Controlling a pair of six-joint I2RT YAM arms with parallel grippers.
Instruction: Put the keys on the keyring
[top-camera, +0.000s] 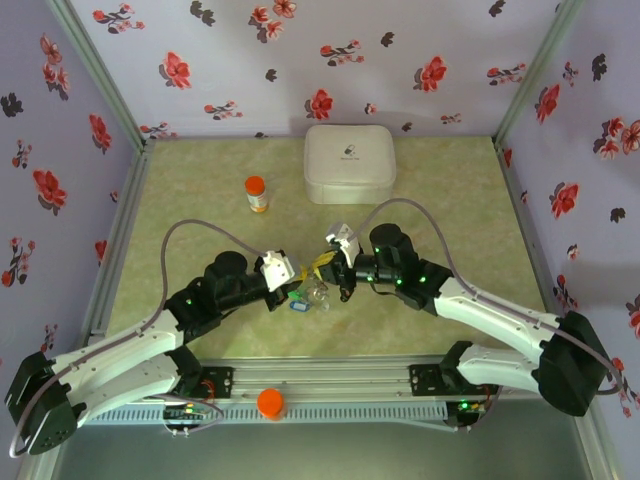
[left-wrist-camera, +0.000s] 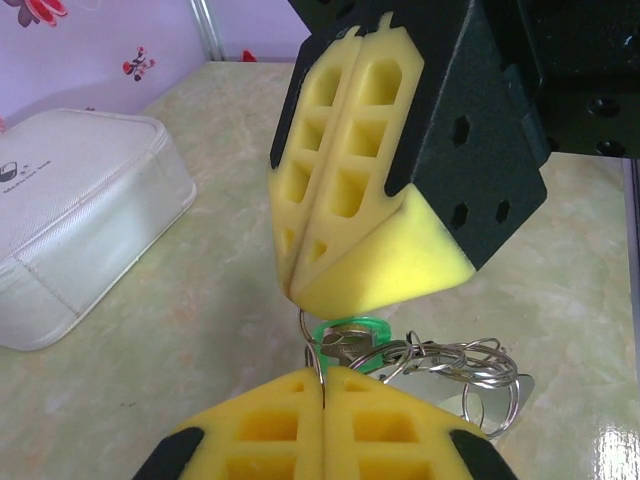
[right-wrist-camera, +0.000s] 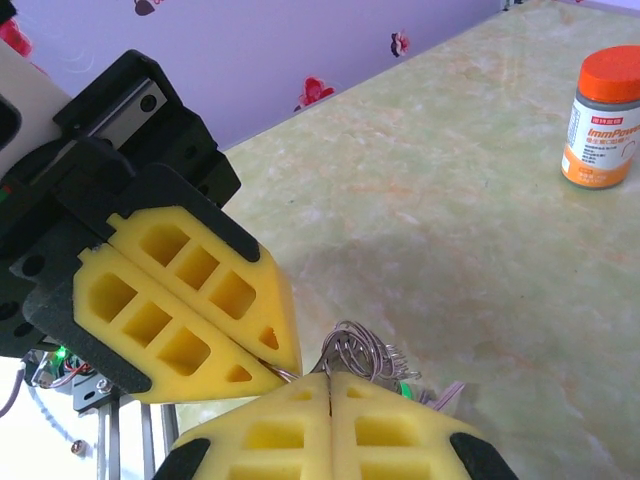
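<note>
Roughly mid-task, I'd judge. Left black gripper with yellow foam fingers (left-wrist-camera: 322, 387) is fully closed, and a strand of the thin grey wire keyring (left-wrist-camera: 452, 366) runs into its seam, so it looks pinched. The tangle hangs above table centre, between both tips, with the small silver keys with coloured tags (top-camera: 306, 298) bunched there. The green-tagged key (left-wrist-camera: 350, 334) looks threaded; the rest I can't tell. Right gripper (right-wrist-camera: 330, 392), at 3 o'clock of the tangle, is also closed with its tip at the wire, hold unclear. Count: two grippers, one ring bundle, two tags made out (green, blue), one orange-capped bottle (top-camera: 257, 193) at 11 o'clock, one white zip case (top-camera: 349, 163) at 12.
</note>
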